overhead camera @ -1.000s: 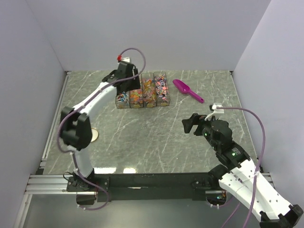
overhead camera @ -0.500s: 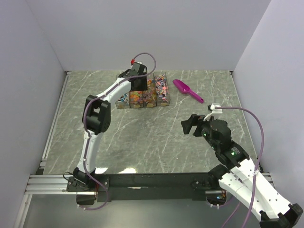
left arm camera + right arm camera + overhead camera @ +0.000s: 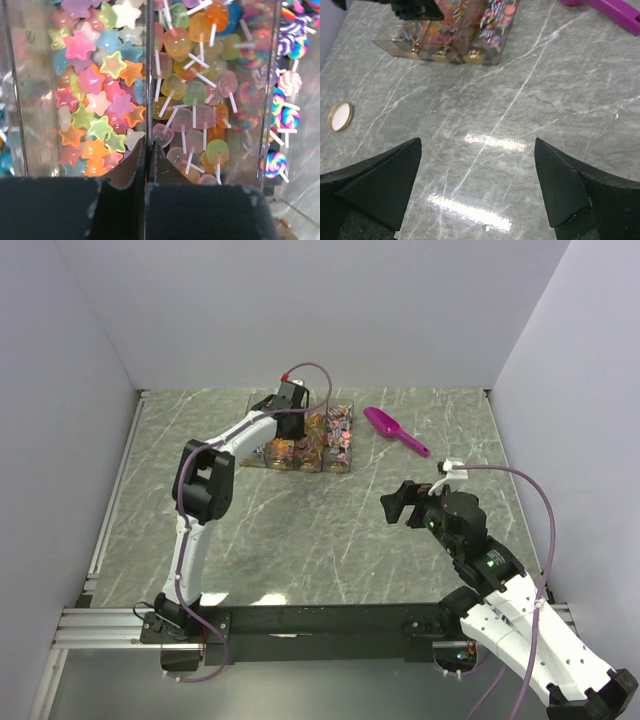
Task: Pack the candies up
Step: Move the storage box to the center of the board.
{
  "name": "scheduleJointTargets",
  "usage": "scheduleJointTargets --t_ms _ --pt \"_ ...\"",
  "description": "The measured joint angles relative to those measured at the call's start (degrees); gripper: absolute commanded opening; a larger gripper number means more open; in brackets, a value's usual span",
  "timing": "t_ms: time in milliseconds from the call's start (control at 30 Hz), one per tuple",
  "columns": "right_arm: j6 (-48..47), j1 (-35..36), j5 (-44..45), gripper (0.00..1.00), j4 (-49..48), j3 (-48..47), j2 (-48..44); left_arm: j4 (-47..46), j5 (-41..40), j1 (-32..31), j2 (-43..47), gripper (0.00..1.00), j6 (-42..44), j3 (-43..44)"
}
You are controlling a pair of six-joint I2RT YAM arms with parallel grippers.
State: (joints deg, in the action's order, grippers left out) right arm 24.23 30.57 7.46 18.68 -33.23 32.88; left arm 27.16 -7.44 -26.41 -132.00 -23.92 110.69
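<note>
A row of clear boxes [image 3: 310,440] holds the candies: star-shaped sweets [image 3: 95,95] in one box, pale lollipops [image 3: 200,95] beside them, swirl lollipops [image 3: 290,85] further right. My left gripper [image 3: 148,142] reaches over the row from the front left. Its jaws are shut on the thin clear wall [image 3: 148,75] between the star box and the lollipop box. In the top view the left gripper [image 3: 290,418] sits on the row's left half. My right gripper [image 3: 478,141] hangs open over bare table, well short of the boxes [image 3: 455,30].
A magenta scoop [image 3: 395,430] lies to the right of the boxes, also in the right wrist view as the scoop [image 3: 615,12]. A round tan lid [image 3: 340,116] lies on the marble table [image 3: 330,530] at the near left. White walls enclose the table.
The left arm swung right along the row and its jaws closed on a box wall. The row of boxes now looks tilted and slightly shifted. The right arm has not moved.
</note>
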Motion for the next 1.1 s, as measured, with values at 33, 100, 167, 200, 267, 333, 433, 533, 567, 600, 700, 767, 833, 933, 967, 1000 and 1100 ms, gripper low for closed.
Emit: scheduleJointTargets --t_ms 33,100,167,200,267,333,433,533,567,600,700,767,833,933,967,1000,1100 --pt "0.02 0.00 -0.09 1.00 0.00 0.00 -0.02 -0.57 0.28 -0.04 1.46 0.01 0.94 -2.16" --pt "0.17 0.00 -0.28 1.00 0.00 0.00 -0.15 -1.99 1.03 -0.28 4.72 0.01 2.67 -7.56" --pt "0.20 0.00 -0.46 1.00 0.02 0.00 -0.59 -2.60 1.64 -0.87 8.37 0.01 4.17 -12.90" --pt "0.22 0.00 -0.48 1.00 0.07 0.00 -0.87 -2.91 1.70 -1.49 10.29 0.01 4.76 -15.72" --pt "0.22 0.00 -0.46 1.00 0.24 0.00 -1.88 -3.28 1.49 -3.15 14.45 0.01 5.62 -21.59" --pt "0.20 0.00 -0.46 1.00 0.35 -0.02 -3.30 -3.23 1.33 -5.60 18.27 0.01 6.25 -26.73" --pt "0.20 0.00 -0.42 1.00 0.83 -0.02 -5.49 -2.89 1.60 -10.69 23.08 0.01 7.06 -32.94" --pt "0.20 0.00 -0.20 1.00 1.38 -0.02 -7.34 -2.75 2.47 -16.37 26.21 0.01 8.41 -36.89" --pt "0.20 0.00 -0.04 1.00 1.70 -0.02 -7.76 -2.78 3.21 -18.01 26.84 0.01 9.01 -37.66" --pt "0.22 0.00 0.04 1.00 2.03 -0.02 -8.09 -2.73 3.91 -19.17 27.19 0.01 9.62 -38.05" --pt "0.26 0.00 0.42 1.00 2.93 -0.02 -9.25 -2.64 6.56 -21.68 27.34 0.01 12.46 -38.25" --pt "0.35 0.00 0.50 1.00 3.30 -0.02 -9.94 -2.62 7.69 -21.92 27.34 0.01 14.56 -38.25" --pt "0.37 0.00 0.66 1.00 3.48 -0.02 -10.40 -2.40 8.28 -21.77 27.26 0.01 16.52 -38.07" --pt "0.35 0.00 1.01 1.00 3.89 -0.02 -10.71 -0.72 9.40 -21.40 26.47 0.01 18.97 -36.61" --pt "0.35 0.00 1.11 1.00 4.13 -0.02 -10.71 -0.31 9.84 -21.29 26.25 0.01 19.43 -36.24" --pt "0.35 0.00 1.25 1.00 4.39 -0.02 -10.71 -0.04 10.38 -21.16 26.12 0.01 19.87 -36.06" --pt "0.35 0.00 1.53 1.00 4.87 -0.02 -10.71 0.13 10.80 -21.14 26.12 0.01 20.52 -36.09"
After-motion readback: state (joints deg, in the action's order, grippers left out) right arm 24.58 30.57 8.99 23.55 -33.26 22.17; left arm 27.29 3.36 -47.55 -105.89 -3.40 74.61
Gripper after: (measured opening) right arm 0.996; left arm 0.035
